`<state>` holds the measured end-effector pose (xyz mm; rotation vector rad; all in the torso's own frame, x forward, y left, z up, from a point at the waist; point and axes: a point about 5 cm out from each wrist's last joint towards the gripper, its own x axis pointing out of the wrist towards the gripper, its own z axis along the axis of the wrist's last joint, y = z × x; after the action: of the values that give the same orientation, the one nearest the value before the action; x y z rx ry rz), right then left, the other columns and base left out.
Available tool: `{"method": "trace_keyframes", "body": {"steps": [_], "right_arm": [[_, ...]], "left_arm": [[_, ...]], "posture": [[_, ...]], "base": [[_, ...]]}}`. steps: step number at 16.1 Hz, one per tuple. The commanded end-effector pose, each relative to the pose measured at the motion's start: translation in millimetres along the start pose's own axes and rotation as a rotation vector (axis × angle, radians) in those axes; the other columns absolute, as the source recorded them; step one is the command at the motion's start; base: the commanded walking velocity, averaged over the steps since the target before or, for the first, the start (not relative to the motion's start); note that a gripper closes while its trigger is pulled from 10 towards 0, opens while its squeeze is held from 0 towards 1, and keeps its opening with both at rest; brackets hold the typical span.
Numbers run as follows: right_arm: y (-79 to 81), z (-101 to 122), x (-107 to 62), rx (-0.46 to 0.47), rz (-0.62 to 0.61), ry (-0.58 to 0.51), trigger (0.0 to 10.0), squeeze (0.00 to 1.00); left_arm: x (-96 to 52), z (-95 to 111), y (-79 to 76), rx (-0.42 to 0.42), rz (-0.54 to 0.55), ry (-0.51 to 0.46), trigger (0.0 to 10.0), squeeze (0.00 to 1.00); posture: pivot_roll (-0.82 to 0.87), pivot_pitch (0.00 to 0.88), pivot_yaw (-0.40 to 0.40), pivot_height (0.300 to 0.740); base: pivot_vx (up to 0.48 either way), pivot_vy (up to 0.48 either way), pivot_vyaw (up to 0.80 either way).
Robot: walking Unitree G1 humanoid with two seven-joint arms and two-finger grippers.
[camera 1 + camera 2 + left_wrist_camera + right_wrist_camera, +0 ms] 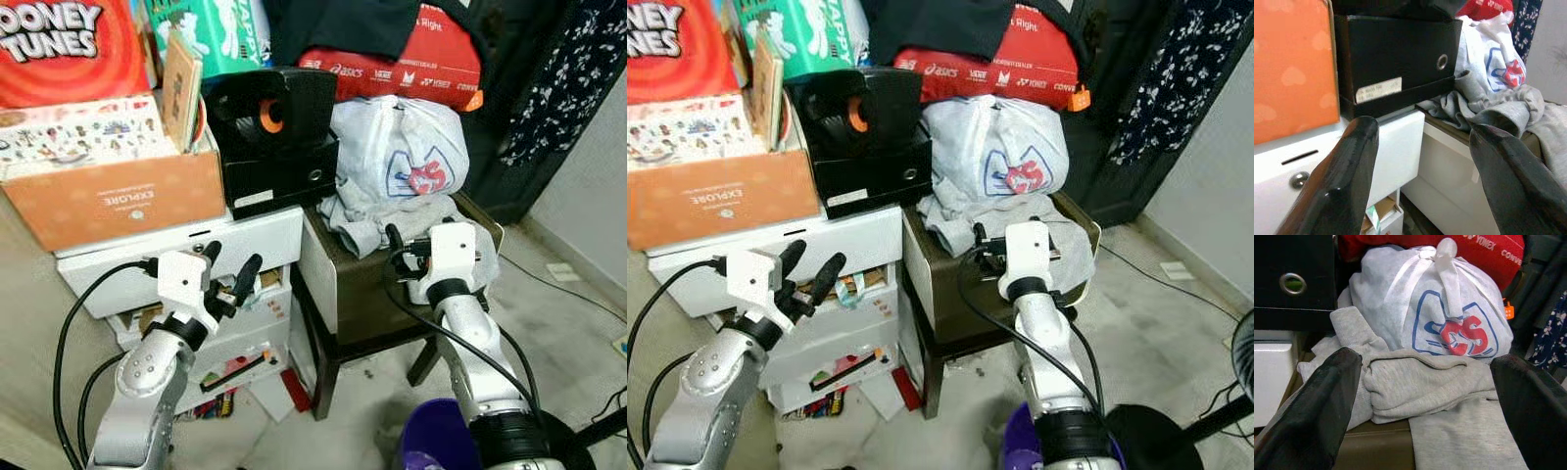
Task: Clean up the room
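Note:
A crumpled grey sweatshirt (pixel 377 220) lies on a brown side table (pixel 343 289), spilling over its front edge. Behind it rests a knotted white bag (pixel 402 147) with a red and blue logo. My right gripper (pixel 421 240) is open just in front of the sweatshirt (pixel 1425 387), one finger on each side of its folded bulk, with the bag (pixel 1449 318) beyond. My left gripper (pixel 233 255) is open and holds nothing. It hovers before the white drawer unit (pixel 245 245), pointing towards the black box (pixel 1396 63).
An orange box (pixel 118 201), a black speaker on the black box (pixel 279 176) and a red sports bag (pixel 411 64) are stacked behind. A purple bin (pixel 431 436) stands on the floor by my right arm. Papers lie under the drawers; a cable runs across the floor at right.

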<state>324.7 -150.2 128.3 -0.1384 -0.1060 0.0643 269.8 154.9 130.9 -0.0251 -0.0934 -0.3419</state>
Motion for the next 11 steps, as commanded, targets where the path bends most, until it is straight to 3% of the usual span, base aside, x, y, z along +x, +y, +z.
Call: {"method": "trace_keyframes", "body": {"steps": [1, 5, 8, 11], "right_arm": [[-3.1, 4, 2.5, 0.008, -0.016, -0.013, 10.0, 0.0], [-1.7, 6, 6.4, 0.014, -0.022, -0.027, 10.0, 0.0], [-2.1, 8, -2.2, 0.005, -0.028, -0.027, 10.0, 0.0], [-3.9, -3, -9.7, 0.01, -0.051, 0.01, 10.0, 0.0]], "left_arm": [[4.8, 6, 1.1, 0.035, 0.006, -0.018, 10.0, 0.0], [2.0, -3, 0.8, 0.027, 0.036, 0.006, 10.0, 0.0], [-1.0, -6, -6.2, 0.032, 0.0, 0.033, 10.0, 0.0], [-7.9, -16, -4.2, 0.049, -0.012, 0.082, 10.0, 0.0]], "posture": [[-0.11, 0.017, -0.051, 0.74], [-0.11, 0.009, -0.038, 0.74], [-0.11, 0.048, -0.028, 0.74], [-0.11, 0.056, -0.032, 0.74]], "base": [[0.0, 0.0, 0.0], [0.0, 0.0, 0.0], [0.0, 0.0, 0.0], [0.0, 0.0, 0.76]]}}
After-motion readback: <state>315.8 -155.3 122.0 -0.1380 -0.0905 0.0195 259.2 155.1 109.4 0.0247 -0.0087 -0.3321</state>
